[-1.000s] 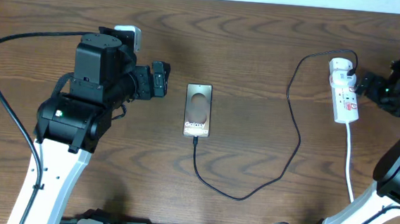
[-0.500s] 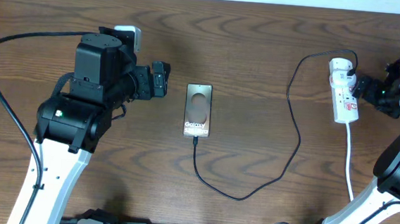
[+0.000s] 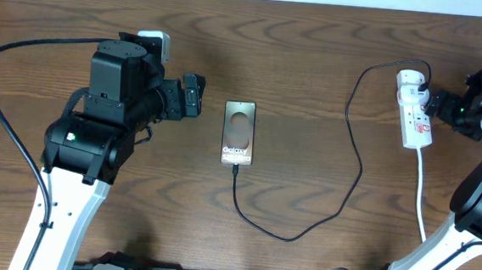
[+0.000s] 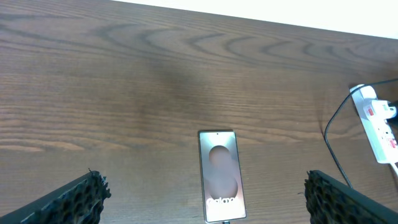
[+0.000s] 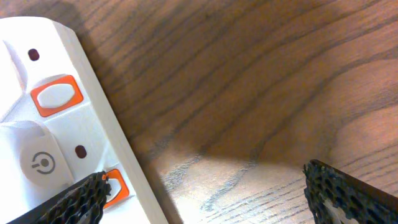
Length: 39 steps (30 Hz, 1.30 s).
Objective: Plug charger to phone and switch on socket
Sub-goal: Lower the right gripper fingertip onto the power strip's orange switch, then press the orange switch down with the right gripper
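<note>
The phone lies flat, screen up, in the middle of the table. The charger meets its near short edge. The tip seems to sit in the port, though the overhead view is too coarse to be sure. From there the cable loops toward the robot, swings out to the right of the phone, and climbs to the far end of the socket, where its plug sits in an outlet. The socket lies well right of the phone, its white cord trailing nearward.

The left gripper is just left of the phone, apart from it. Its wrist view shows the fingers spread wide and holding nothing, with the phone lying beyond them. The right gripper is at the socket's right side, far from the phone, also spread and empty. Only its wrist view shows the socket's orange switches and a round power symbol. One fingertip lies beside the lower switch, contact unclear.
</note>
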Tool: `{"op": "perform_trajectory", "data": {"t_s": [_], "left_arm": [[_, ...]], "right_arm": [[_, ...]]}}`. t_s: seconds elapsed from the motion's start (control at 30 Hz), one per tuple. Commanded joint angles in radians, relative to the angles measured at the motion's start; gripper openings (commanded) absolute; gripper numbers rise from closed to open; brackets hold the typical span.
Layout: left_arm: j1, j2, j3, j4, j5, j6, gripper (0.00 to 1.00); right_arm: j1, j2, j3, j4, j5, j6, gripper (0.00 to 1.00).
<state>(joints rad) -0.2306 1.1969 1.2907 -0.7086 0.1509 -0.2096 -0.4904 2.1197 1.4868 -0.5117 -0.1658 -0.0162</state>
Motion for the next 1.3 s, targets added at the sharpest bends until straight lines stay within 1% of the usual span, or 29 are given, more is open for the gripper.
{"op": "perform_trajectory", "data": {"t_s": [0.0, 0.53, 0.9, 1.27], "left_arm": [[0.001, -0.002, 0.005, -0.002, -0.003, 0.002, 0.98], [0.001, -0.002, 0.005, -0.002, -0.003, 0.002, 0.98], [0.001, -0.002, 0.005, -0.002, -0.003, 0.002, 0.98], [0.001, -0.002, 0.005, -0.002, -0.003, 0.002, 0.98]], "right_arm": [[0.021, 0.013, -0.018, 0.000, -0.040, -0.007, 0.99], [0.021, 0.013, -0.119, 0.049, -0.069, -0.007, 0.99], [0.021, 0.013, -0.122, 0.036, -0.141, -0.007, 0.99], [0.050, 0.013, -0.122, 0.021, -0.143, -0.007, 0.99]]}}
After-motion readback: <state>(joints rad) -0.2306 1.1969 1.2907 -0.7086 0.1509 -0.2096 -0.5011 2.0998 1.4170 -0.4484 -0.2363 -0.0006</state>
